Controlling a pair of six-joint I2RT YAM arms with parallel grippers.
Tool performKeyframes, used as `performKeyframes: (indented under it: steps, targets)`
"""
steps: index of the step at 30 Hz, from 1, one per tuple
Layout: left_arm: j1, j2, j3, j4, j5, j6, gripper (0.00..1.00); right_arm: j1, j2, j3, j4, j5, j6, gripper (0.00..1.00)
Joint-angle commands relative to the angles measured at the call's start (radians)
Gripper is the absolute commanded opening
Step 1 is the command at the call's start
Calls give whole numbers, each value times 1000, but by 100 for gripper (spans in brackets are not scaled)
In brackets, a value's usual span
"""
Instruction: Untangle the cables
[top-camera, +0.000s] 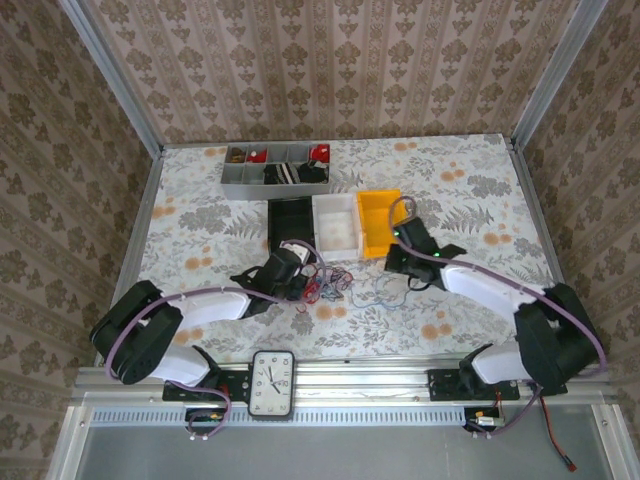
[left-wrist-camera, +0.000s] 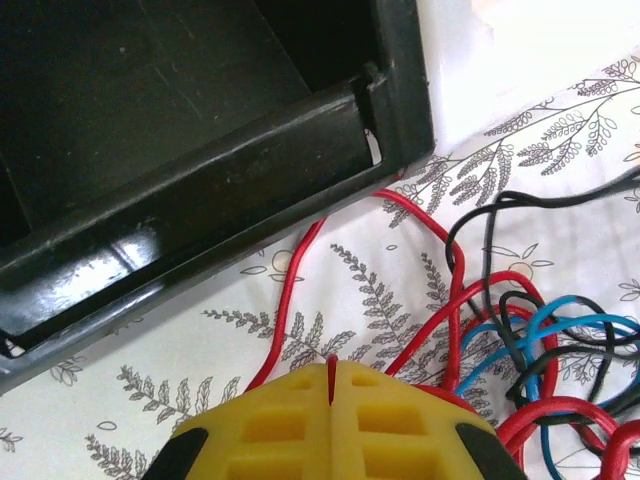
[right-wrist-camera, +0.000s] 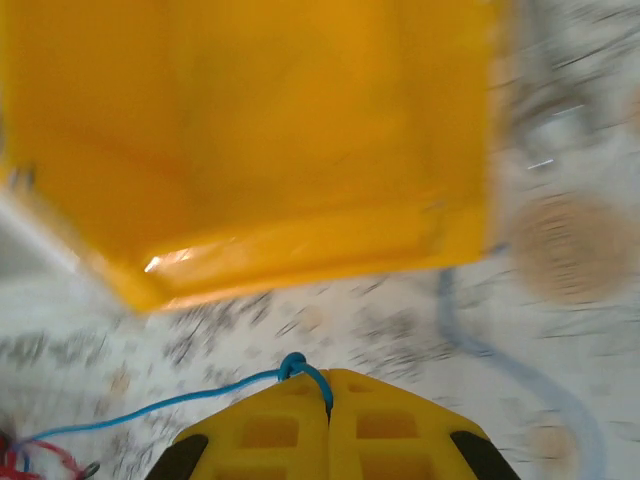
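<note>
Cables (top-camera: 328, 285) clumped on the table (top-camera: 200, 230)
left gripper (left-wrist-camera: 331, 372) clamped on a red cable (left-wrist-camera: 286, 300) by the black bin (left-wrist-camera: 200, 200), right gripper (right-wrist-camera: 328, 388) clamped on a blue cable (right-wrist-camera: 293, 367) just short of the yellow bin (right-wrist-camera: 250, 150)

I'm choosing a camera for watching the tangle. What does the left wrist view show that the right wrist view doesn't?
Left wrist, not right: the black bin, a white bin corner, black cable loops, and the left gripper shut on a red cable. Right wrist, not left: the yellow bin and the right gripper shut on a blue cable. Both: the floral tablecloth, blue and red cable.
</note>
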Motion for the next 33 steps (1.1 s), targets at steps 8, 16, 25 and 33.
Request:
performKeyframes:
  steps: [8,16,25,33]
  targets:
    - [21,-64,-60,-74,-175,-110,0,-282,-204,-95,-118,77,111,0]
    - [94,-143,-76,-252,-385,-330,0,-524,-247,-93,-137,-17,91,0]
    - [213,-170,-66,-394,-406,-507,0,-809,-246,-81,-104,-173,117,0]
    - [270,-157,-28,-476,-389,-642,0,-901,-238,-39,-128,-226,79,0]
